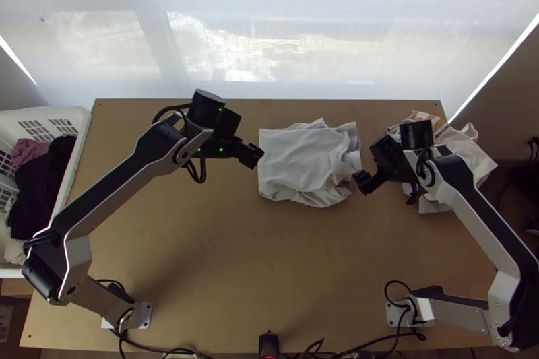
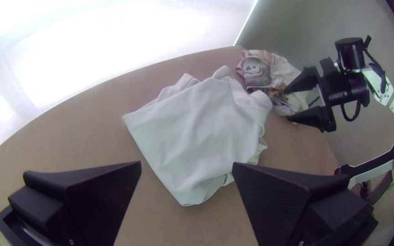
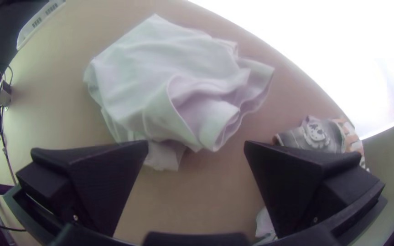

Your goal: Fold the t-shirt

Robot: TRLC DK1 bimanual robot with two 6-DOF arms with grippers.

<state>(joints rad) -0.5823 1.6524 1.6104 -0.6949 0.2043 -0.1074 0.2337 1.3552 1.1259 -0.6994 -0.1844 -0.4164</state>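
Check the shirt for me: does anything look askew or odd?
The t-shirt looks untidy on its side nearer the right gripper: bunched, with curled layers sticking out, while the edge nearer the left gripper lies fairly straight. I see no spill or damage.

one t-shirt, two grippers, one basket, apparently one clothes pile

From high over the near edge of the surface, one camera looks steeply down on my left arm and right arm. Two nearer ones sit close behind my left fingers and right fingers, looking obliquely past them: the left catches my right arm, upper right, the right the basket, upper left. All three share the shirt.
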